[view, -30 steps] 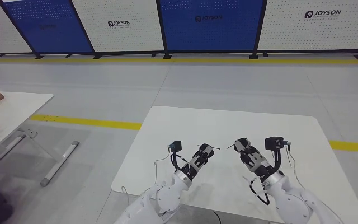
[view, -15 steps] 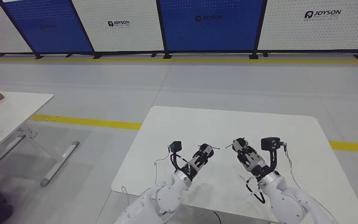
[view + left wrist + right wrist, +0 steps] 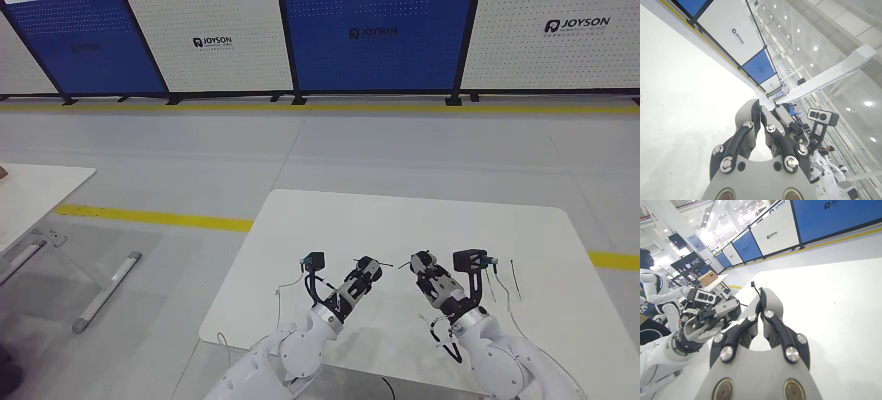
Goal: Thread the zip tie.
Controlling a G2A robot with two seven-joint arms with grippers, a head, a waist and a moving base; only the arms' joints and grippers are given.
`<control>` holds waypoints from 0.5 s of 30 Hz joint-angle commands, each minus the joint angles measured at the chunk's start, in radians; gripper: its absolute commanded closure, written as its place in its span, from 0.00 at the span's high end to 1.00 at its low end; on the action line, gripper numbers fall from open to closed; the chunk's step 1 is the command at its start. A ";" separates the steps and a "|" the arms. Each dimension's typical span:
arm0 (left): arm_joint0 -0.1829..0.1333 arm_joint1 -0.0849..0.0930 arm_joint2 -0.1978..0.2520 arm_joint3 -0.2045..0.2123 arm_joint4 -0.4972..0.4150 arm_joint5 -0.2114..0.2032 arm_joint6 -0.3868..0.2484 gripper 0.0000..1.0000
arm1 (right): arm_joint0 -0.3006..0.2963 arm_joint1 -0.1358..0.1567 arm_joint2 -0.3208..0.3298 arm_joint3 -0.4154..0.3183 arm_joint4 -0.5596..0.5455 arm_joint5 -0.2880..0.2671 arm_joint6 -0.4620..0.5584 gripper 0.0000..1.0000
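In the right wrist view my right gripper (image 3: 761,291) is shut on a thin black zip tie (image 3: 755,288). The tie's square head sticks out past the fingertips. Close beside it is my left gripper (image 3: 736,305), with a thin black strip coming out of its tip toward the right gripper. In the left wrist view the left gripper (image 3: 759,103) has its pads pressed together, and the right gripper (image 3: 781,112) sits just behind it. From above, the left gripper (image 3: 370,265) and right gripper (image 3: 418,262) hover a small gap apart over the white table (image 3: 420,215), near its front edge.
A thin black strip (image 3: 514,272) lies on the table to the right of the right arm. The table's front edge runs close below both grippers. Its far half is bare white surface.
The right arm has shifted left, bringing its gripper and the zip tie nearer the left gripper. The left arm has stayed put.
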 commanded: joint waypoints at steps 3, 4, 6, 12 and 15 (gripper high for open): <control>0.000 0.000 0.000 0.000 0.000 0.000 0.000 0.00 | -0.004 -0.002 0.006 0.001 0.013 -0.001 -0.007 0.00; 0.000 0.000 0.000 0.000 0.000 0.000 0.000 0.00 | -0.005 -0.005 0.009 0.003 0.024 -0.003 -0.012 0.00; 0.000 0.000 0.000 0.000 0.000 0.000 0.000 0.00 | -0.008 -0.011 0.014 0.010 0.078 -0.011 -0.012 0.00; 0.000 0.000 0.000 0.000 0.000 0.000 0.000 0.00 | 0.006 -0.024 0.019 0.026 0.106 -0.033 0.009 0.00; 0.000 0.000 0.000 0.000 0.000 0.000 0.000 0.00 | 0.011 -0.030 0.017 0.033 0.098 -0.035 0.019 0.00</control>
